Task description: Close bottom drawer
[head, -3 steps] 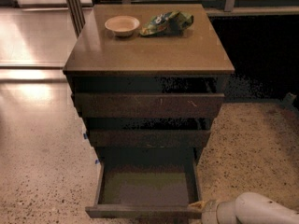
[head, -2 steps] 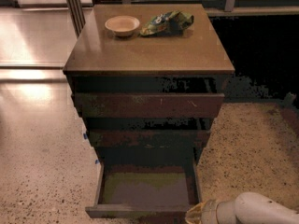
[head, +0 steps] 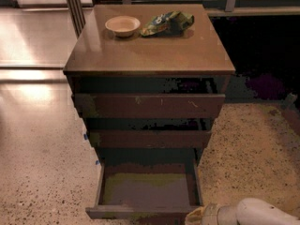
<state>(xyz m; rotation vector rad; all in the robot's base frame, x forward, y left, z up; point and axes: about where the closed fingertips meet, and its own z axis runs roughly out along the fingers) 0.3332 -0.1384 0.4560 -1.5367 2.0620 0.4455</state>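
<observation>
The bottom drawer (head: 147, 190) of the brown wooden cabinet (head: 150, 55) stands pulled out, its grey-green floor showing and its dark front edge (head: 140, 213) at the bottom of the camera view. My gripper (head: 193, 216) is at the drawer front's right corner, at the bottom edge of the view, with the white arm (head: 262, 213) trailing to the right. Most of the gripper is cut off by the frame edge. The middle drawer front (head: 150, 138) and the scratched top drawer front (head: 149, 106) sit slightly out above it.
On the cabinet top lie a small pale bowl (head: 123, 25) and a green snack bag (head: 168, 22). Speckled floor (head: 42, 172) surrounds the cabinet. A dark area (head: 262, 55) lies to the right; a metal post (head: 74, 6) stands at back left.
My gripper has closed at the bottom drawer's front, near its right corner. The drawer looks about as far out as before.
</observation>
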